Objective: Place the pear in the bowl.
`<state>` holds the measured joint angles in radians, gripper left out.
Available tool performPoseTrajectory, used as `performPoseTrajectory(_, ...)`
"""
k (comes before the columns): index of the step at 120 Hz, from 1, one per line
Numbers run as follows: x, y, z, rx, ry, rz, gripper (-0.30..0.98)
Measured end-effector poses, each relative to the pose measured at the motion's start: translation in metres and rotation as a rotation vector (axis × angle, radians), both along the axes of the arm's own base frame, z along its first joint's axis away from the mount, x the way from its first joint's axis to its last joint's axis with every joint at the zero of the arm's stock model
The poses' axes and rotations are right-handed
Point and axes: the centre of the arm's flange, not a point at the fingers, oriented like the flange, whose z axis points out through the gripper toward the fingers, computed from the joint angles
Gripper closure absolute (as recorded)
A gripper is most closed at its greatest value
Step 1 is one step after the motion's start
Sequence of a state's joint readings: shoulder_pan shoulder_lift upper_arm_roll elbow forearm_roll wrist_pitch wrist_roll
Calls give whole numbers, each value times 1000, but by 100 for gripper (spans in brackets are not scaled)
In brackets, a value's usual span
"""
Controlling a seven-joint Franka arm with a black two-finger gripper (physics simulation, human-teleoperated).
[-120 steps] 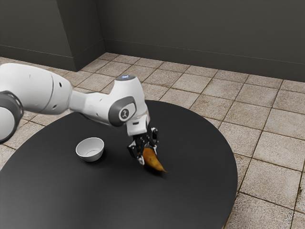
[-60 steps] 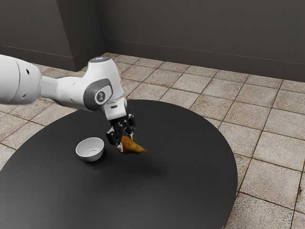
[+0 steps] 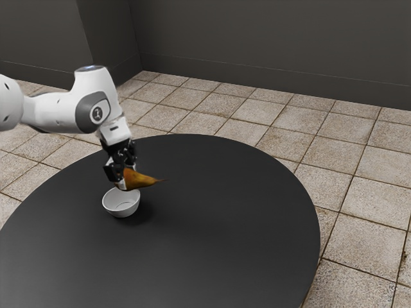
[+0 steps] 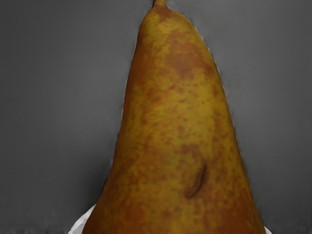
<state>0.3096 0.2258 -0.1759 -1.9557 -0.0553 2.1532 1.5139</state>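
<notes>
One mottled yellow-brown pear (image 3: pixel 137 179) — thin-stemmed, tapering — is gripped by the gripper (image 3: pixel 123 181) above the bowl (image 3: pixel 121 204).

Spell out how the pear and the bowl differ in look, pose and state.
The pear is mottled yellow-brown; the bowl is plain white.
The pear tapers to a stem; the bowl is round and hollow.
The pear is held in the gripper, lying sideways with its stem toward the exterior view's right; the bowl stands upright on the table.
Both have curved sides.
</notes>
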Motion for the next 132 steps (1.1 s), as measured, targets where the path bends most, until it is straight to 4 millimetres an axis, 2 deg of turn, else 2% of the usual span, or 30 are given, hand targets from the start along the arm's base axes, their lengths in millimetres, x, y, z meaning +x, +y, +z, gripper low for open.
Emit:
performPoseTrajectory(15, 1, 15, -15, -2, 30, 29, 45)
performPoseTrajectory(37, -4, 30, -23, -5, 54, 62, 43)
performPoseTrajectory(58, -5, 35, -37, -11, 76, 77, 43)
performPoseTrajectory(82, -9, 45, -39, -19, 91, 104, 20)
performPoseTrajectory(100, -9, 45, -36, -21, 94, 109, 10)
performPoseTrajectory(104, -9, 45, -31, -19, 88, 109, 8)
performPoseTrajectory(110, -9, 44, -12, -12, 66, 110, 7)
performPoseTrajectory(124, -15, 41, 66, 16, -10, 113, 4)
performPoseTrajectory(132, -19, 33, 117, 31, -53, 117, 3)
